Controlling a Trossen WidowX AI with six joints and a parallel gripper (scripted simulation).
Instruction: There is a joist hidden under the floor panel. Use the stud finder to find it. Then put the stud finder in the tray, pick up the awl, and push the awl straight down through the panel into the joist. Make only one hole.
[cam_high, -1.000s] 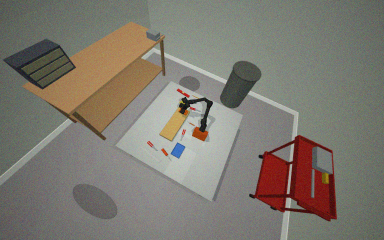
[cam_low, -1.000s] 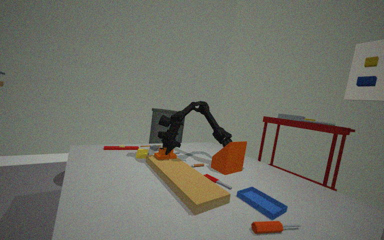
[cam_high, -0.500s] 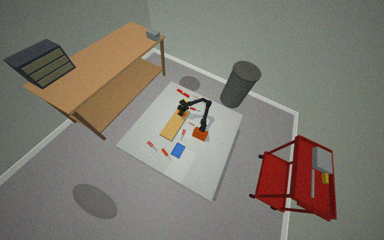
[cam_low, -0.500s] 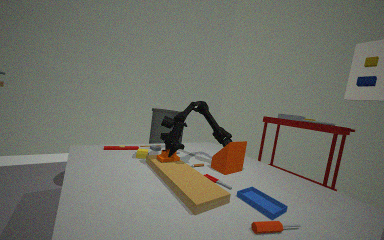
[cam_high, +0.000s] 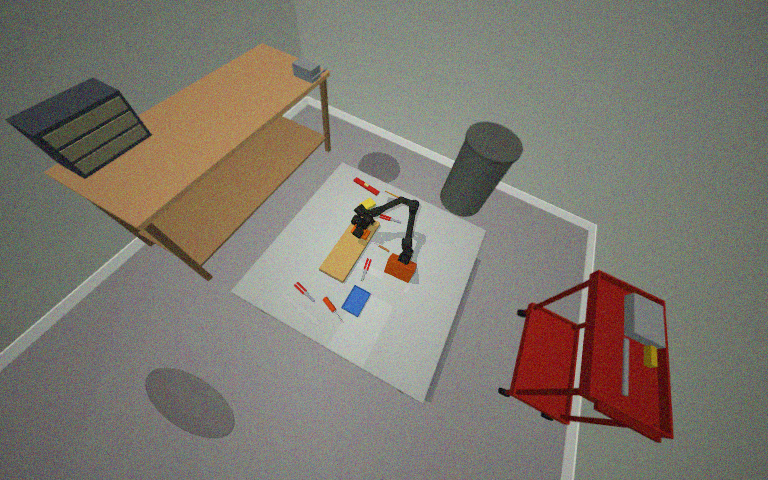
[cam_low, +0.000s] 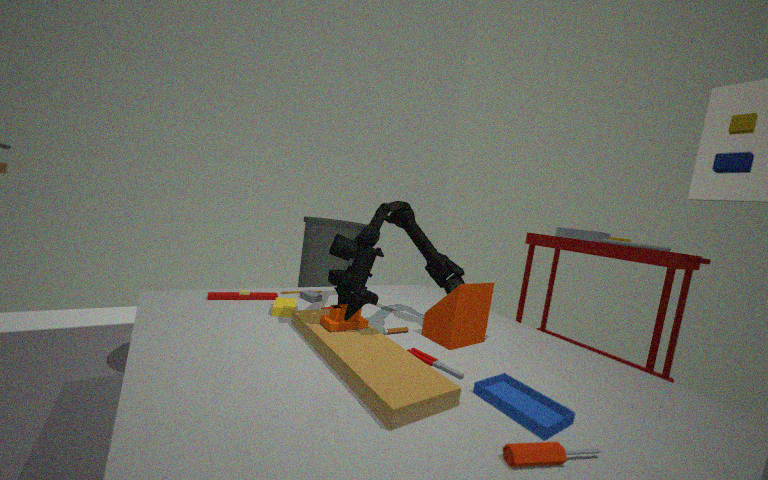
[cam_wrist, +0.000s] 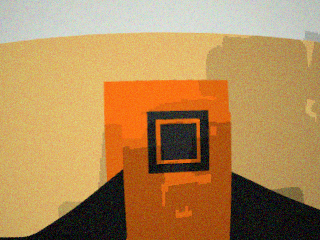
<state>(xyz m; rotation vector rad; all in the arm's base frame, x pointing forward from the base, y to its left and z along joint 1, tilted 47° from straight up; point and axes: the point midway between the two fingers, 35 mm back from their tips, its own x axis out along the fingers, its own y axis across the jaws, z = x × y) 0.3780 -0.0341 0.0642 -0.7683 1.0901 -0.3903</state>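
My gripper is shut on the orange stud finder. The stud finder is upright over the far end of the tan floor panel, at or just above its surface; contact is unclear. Its top has a dark square display with an orange outline. The blue tray is empty. A small brown-handled tool, possibly the awl, lies between panel and arm base. The joist is hidden.
A yellow block and a red level lie beyond the panel's far end. Red-handled pliers lie beside the panel. An orange-handled tool lies near the tray. The arm stands on an orange block.
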